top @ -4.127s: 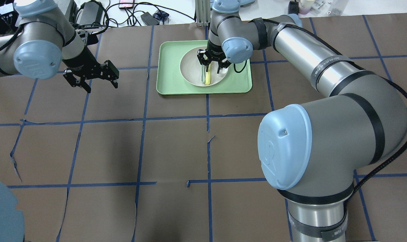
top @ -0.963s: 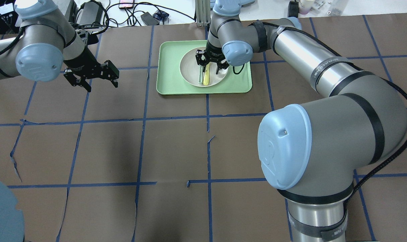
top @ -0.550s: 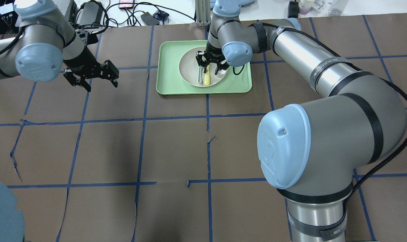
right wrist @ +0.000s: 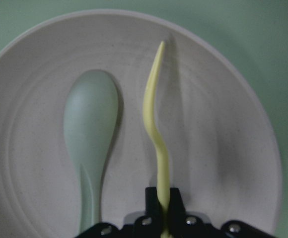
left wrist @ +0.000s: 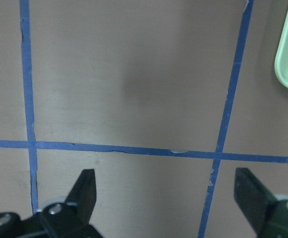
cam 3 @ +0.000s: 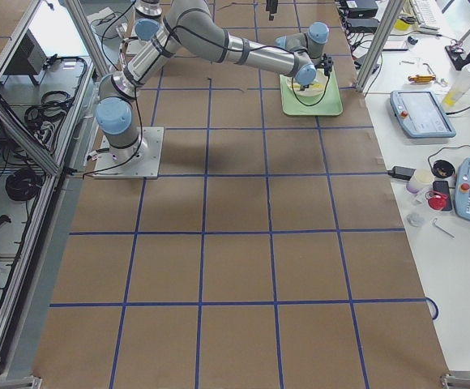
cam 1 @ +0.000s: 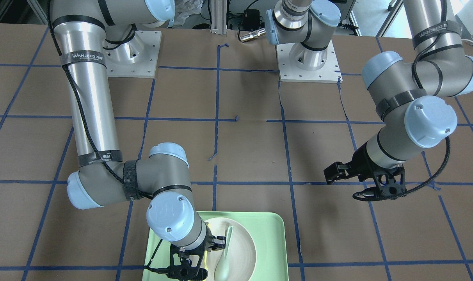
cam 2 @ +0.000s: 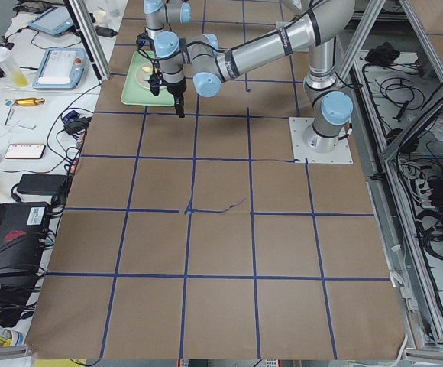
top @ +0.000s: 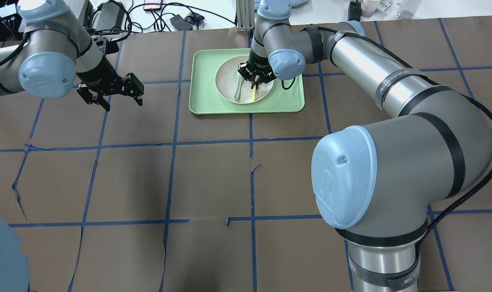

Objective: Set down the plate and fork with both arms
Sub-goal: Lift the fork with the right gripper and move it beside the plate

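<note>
Right fingers (right wrist: 152, 201): earlier spread astride the flat fork, now pinched on the middle of it.
Fork (right wrist: 156, 124): now turned on edge, over the plate (right wrist: 223, 129).
Spoon (right wrist: 90, 119): now slanted, in the plate beside the fork.
Left fingers (left wrist: 86, 191): unchanged, spread above the table (left wrist: 134, 89).

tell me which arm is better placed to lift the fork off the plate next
Right. The right gripper is shut on the fork, over the plate. The left gripper hangs open above the table, off to the side of the green tray.
</note>
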Tool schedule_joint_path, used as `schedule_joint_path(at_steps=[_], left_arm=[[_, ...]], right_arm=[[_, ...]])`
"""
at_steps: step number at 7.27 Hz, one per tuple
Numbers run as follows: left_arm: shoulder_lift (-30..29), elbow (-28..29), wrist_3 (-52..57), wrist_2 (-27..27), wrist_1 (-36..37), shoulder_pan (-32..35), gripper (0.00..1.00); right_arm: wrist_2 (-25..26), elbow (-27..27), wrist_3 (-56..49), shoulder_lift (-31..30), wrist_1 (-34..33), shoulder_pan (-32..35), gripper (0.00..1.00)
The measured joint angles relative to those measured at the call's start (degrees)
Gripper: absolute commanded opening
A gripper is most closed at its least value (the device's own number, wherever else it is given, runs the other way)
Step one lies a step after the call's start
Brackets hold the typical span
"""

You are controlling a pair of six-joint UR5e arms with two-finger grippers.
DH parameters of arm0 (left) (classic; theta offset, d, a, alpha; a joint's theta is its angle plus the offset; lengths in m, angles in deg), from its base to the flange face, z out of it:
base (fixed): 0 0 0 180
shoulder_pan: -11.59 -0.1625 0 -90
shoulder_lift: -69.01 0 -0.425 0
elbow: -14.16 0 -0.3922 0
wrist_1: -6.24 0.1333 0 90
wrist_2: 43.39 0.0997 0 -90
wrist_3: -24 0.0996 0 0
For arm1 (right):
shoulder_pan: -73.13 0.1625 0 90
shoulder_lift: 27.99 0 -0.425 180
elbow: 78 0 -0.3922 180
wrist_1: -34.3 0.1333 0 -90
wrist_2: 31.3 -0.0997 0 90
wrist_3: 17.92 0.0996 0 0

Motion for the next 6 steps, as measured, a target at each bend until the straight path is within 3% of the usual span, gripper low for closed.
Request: schedule_joint_path(at_steps=[4, 6], left_arm=[[-0.36, 0.00, 0.02, -0.05, -0.01, -0.10, 1.00], [-0.85, 0.00, -0.19, -0.08, 0.07, -0.10, 1.00]], right_arm=[[0.29, 0.02, 2.37, -3.33, 1.86, -0.07, 0.00], [4.55, -0.31, 2.72, -5.12, 2.07, -0.33, 0.00]])
